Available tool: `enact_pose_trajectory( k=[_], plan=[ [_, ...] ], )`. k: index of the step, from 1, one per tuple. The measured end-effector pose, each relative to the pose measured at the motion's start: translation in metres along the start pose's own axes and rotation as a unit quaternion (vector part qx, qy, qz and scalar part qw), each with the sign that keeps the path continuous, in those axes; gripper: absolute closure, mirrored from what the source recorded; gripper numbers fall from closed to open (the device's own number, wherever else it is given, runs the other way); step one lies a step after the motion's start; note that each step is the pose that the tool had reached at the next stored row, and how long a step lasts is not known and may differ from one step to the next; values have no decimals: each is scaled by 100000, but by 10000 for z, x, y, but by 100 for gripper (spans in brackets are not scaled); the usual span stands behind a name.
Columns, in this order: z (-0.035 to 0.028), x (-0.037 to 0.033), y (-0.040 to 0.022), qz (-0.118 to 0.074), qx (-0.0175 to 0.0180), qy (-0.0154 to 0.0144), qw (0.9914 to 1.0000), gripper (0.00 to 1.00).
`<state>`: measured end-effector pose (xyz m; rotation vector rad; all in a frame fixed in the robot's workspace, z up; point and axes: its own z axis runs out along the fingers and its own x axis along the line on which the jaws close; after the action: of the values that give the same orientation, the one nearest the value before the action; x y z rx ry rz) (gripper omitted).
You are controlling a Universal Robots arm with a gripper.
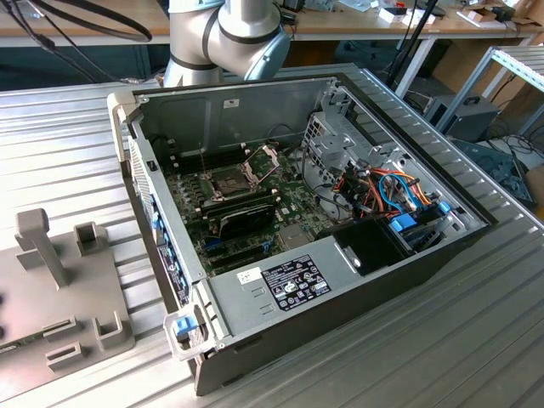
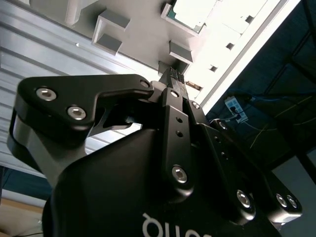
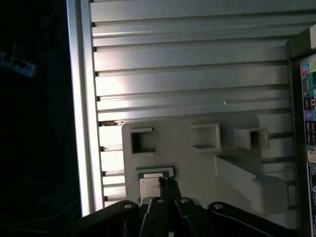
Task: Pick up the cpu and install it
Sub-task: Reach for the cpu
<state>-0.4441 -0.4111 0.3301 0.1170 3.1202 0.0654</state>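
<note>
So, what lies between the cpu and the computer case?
In the first wrist view, brackets and a post on the grey fixture plate lie between cpu and computer case.

My arm (image 1: pixel 228 38) shows in the exterior view as a bent joint, silver-grey housings with a blue-grey cap. In the second wrist view my tool (image 2: pixel 174 74) is black, its outer linkage bars (image 2: pixel 74 101) folded in on either side. In the first wrist view the fingers (image 3: pixel 169 190) meet tip to tip, pointing down at the counter (image 3: pixel 197 79).
</note>
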Motion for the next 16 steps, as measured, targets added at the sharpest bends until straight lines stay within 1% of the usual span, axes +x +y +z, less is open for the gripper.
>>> enact_pose_trajectory(
  k=[3,6,9,12,14,16],
  plan=[
    [1,2,-27,-2,16,0,100000,89],
    [10,1,-46,-4,159,26,100000,89],
    [20,2,-73,-1,224,34,100000,89],
    [33,3,-121,-3,298,52,100000,89],
    [46,7,-168,-3,369,70,99999,89],
    [60,11,-200,-4,402,94,99999,89]
  ],
)
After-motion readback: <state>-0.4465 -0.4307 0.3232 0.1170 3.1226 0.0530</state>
